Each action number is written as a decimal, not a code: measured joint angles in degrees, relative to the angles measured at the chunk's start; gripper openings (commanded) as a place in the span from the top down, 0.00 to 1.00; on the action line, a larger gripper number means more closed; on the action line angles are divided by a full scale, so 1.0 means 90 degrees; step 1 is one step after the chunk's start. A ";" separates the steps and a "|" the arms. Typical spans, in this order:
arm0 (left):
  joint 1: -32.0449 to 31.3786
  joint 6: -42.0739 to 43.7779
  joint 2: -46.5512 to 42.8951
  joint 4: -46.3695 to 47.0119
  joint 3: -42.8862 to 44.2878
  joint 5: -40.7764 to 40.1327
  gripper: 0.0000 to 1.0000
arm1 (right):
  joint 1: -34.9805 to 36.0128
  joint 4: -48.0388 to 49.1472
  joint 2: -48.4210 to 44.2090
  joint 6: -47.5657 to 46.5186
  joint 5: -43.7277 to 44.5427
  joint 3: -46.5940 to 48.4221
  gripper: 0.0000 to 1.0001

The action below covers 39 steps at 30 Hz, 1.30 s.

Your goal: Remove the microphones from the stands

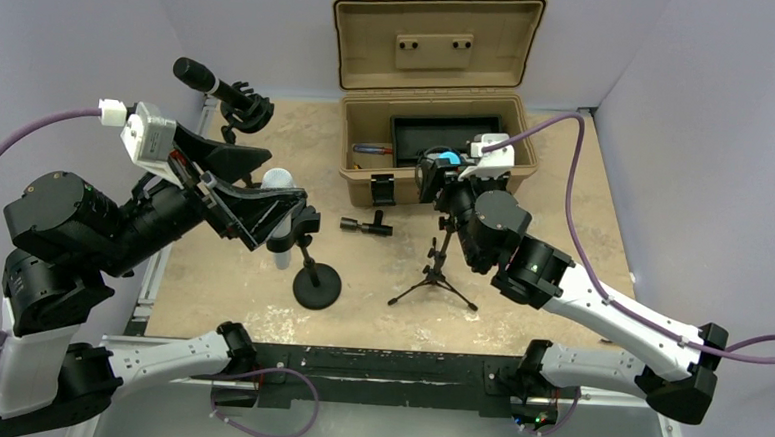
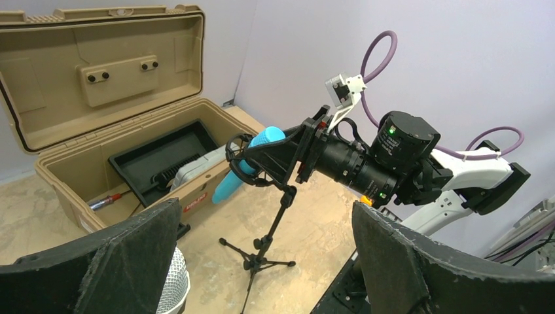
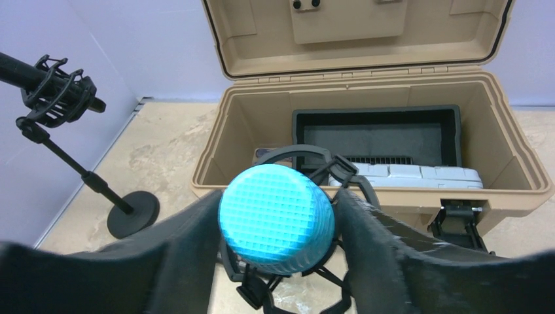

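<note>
A blue microphone [image 1: 449, 159] sits in a black shock mount [image 3: 301, 154] on a small tripod stand [image 1: 437, 276]. My right gripper [image 1: 436, 173] is closed round its mesh head [image 3: 275, 219], with a finger pressed on each side. The left wrist view shows this grip on the blue microphone [image 2: 262, 140] above the tripod [image 2: 262, 252]. My left gripper [image 1: 283, 180] is wide open near a white microphone [image 1: 279, 181] clipped on a round-base stand [image 1: 317, 285]. That microphone's silver mesh head [image 2: 171, 288] lies beside the left finger.
An open tan toolbox [image 1: 433, 36] stands at the back with a black tray and tools inside. A black microphone [image 1: 205, 81] sits in a shock mount on its own stand at the back left. A small black part [image 1: 366, 225] lies between the stands.
</note>
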 measured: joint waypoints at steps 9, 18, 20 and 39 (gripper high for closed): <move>0.0000 -0.0044 0.0012 0.0000 0.0000 0.0027 0.00 | 0.0002 0.0000 -0.0019 -0.0002 -0.0022 0.0000 0.72; 0.0000 -0.0046 0.0075 0.0000 0.0000 0.0061 0.00 | 0.0002 -0.0199 -0.0153 -0.0002 -0.0017 0.0027 0.95; 0.0000 -0.0046 0.0102 0.0000 0.0002 0.0075 0.00 | 0.0007 -0.0342 -0.0219 0.0002 -0.0046 0.0095 0.98; 0.0000 -0.0070 0.0546 0.0012 0.0005 0.0199 0.00 | 0.0007 -0.1338 -0.1496 0.0017 -0.0588 0.1770 1.00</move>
